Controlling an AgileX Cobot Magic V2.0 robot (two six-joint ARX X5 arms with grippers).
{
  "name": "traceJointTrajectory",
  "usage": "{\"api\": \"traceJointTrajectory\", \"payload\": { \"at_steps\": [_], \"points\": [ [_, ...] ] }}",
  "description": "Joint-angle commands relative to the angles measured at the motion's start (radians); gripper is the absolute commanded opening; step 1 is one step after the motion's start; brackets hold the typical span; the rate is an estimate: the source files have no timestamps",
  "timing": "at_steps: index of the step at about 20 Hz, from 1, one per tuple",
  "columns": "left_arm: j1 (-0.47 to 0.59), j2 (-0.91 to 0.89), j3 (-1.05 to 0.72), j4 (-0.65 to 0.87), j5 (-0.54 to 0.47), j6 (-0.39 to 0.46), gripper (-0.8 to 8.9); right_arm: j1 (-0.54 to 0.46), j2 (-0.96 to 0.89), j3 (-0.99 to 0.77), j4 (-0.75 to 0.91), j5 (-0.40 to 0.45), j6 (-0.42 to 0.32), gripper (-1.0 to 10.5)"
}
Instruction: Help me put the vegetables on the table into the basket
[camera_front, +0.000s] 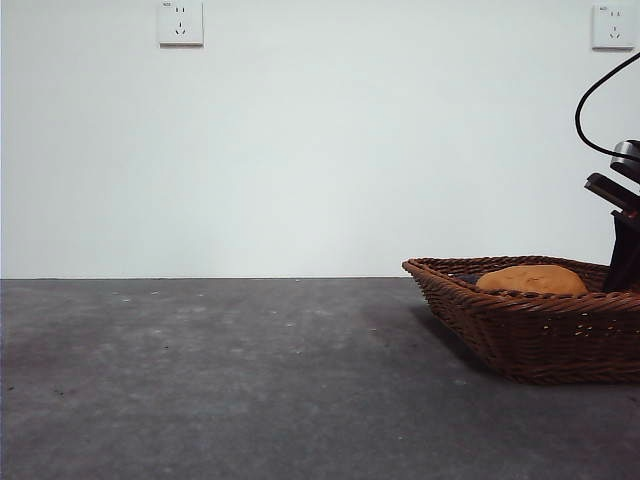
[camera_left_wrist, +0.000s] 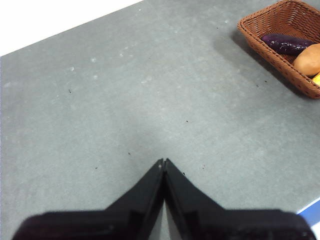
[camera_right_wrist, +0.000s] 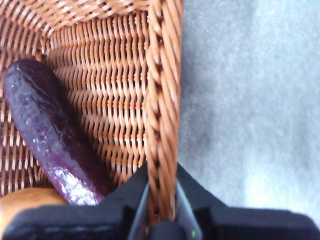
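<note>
The wicker basket (camera_front: 520, 310) stands at the right on the table (camera_front: 200, 380). The potato (camera_front: 532, 280) lies in it. In the left wrist view the basket (camera_left_wrist: 260, 37) holds the eggplant (camera_left_wrist: 287, 44), the potato (camera_left_wrist: 310, 59) and a yellow sliver of the corn (camera_left_wrist: 317, 78). My right gripper (camera_right_wrist: 161, 200) straddles the basket's braided rim (camera_right_wrist: 162, 100), one jaw on each side, closed on it; the eggplant (camera_right_wrist: 45, 135) and potato (camera_right_wrist: 22, 207) lie just inside. That arm (camera_front: 622, 250) shows at the basket's right end. My left gripper (camera_left_wrist: 164, 163) is shut and empty above bare table.
A white wall with two sockets (camera_front: 180, 22) runs behind the table. A black cable (camera_front: 590, 110) loops above the right arm. A blue strip (camera_left_wrist: 311, 212) marks the table's edge in the left wrist view.
</note>
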Motion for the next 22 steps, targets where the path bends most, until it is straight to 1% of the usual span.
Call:
{"api": "traceJointTrajectory", "payload": {
  "at_steps": [1,2,3,5,8,9,11,13,15,19,21,22],
  "points": [
    [0.003,0.002,-0.005,0.008,0.003,-0.006,-0.08,0.001,0.013,-0.005,0.032,-0.007,-0.021,3.0],
    [0.003,0.003,-0.005,0.008,0.003,-0.006,-0.08,0.001,0.013,-0.004,0.034,-0.014,-0.021,3.3],
    [0.003,0.006,-0.005,0.008,0.003,-0.006,-0.08,0.001,0.012,0.000,0.028,-0.031,-0.021,3.3],
    [0.003,0.008,-0.005,0.008,0.003,-0.006,-0.08,0.000,-0.006,0.022,-0.014,-0.032,-0.021,3.2],
    [0.003,0.008,-0.005,0.009,0.003,-0.005,-0.08,-0.002,-0.144,0.035,-0.063,0.011,-0.021,3.2],
    [0.003,0.008,-0.005,0.009,0.003,-0.003,-0.08,-0.002,-0.206,0.040,-0.095,0.011,-0.020,3.1],
    [0.003,0.008,-0.005,0.012,0.004,-0.002,-0.08,0.001,-0.325,0.056,-0.232,0.008,-0.022,3.1],
    [0.003,0.008,-0.005,0.013,0.023,0.006,-0.08,0.001,-0.438,0.058,-0.414,-0.009,-0.054,3.0],
    [0.003,0.008,-0.005,0.012,0.023,0.018,-0.08,0.001,-0.520,0.058,-0.556,-0.010,-0.093,1.7],
    [0.003,0.008,-0.005,0.013,0.025,0.024,-0.08,0.001,-0.620,0.058,-0.705,-0.011,-0.131,0.5],
    [0.003,0.008,-0.005,0.013,0.047,0.024,-0.08,0.001,-0.652,0.058,-0.766,-0.011,-0.162,-0.1],
    [0.003,0.008,-0.005,0.013,0.048,0.024,-0.08,0.001,-0.664,0.058,-0.790,-0.011,-0.177,-0.1]
  ]
}}
